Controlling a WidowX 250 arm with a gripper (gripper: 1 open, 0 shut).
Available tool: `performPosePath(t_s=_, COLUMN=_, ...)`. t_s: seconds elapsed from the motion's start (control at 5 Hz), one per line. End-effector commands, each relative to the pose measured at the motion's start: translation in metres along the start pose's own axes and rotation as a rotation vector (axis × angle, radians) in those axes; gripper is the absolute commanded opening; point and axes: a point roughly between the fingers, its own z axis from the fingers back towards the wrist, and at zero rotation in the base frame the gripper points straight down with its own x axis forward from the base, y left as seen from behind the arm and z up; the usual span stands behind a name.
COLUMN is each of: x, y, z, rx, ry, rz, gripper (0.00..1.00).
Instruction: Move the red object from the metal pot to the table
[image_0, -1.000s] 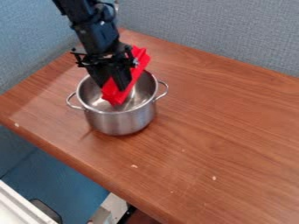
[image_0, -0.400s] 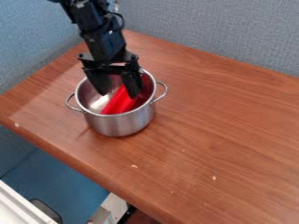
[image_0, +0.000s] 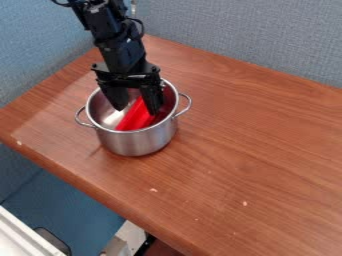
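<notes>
We had our fingers spread wide and reaching down into the metal pot, straddling the red object that leaned against its inner wall, having just released it there.

The arm is black all over, built of blocky, angular segments with small recesses and edges catching faint light. It enters from 11 o'clock and widens into a black gripper with a crossbar and two flat, dark fingers. No coloured markings or labels can be made out; cables and screws are too small to tell
</notes>
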Motion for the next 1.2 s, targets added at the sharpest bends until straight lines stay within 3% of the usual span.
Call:
performPosePath(t_s=0.0, x=0.003, y=-0.001, z=0.003, rx=0.015, ry=-0.018, rz=-0.014, gripper=1.00)
performPosePath(t_s=0.8, x=0.002, y=0.000, z=-0.007, rx=0.030, ry=-0.008, rz=-0.017, gripper=1.00)
performPosePath(t_s=1.0, x=0.002, y=0.000, z=-0.009, rx=0.034, ry=-0.007, rz=-0.018, gripper=0.00)
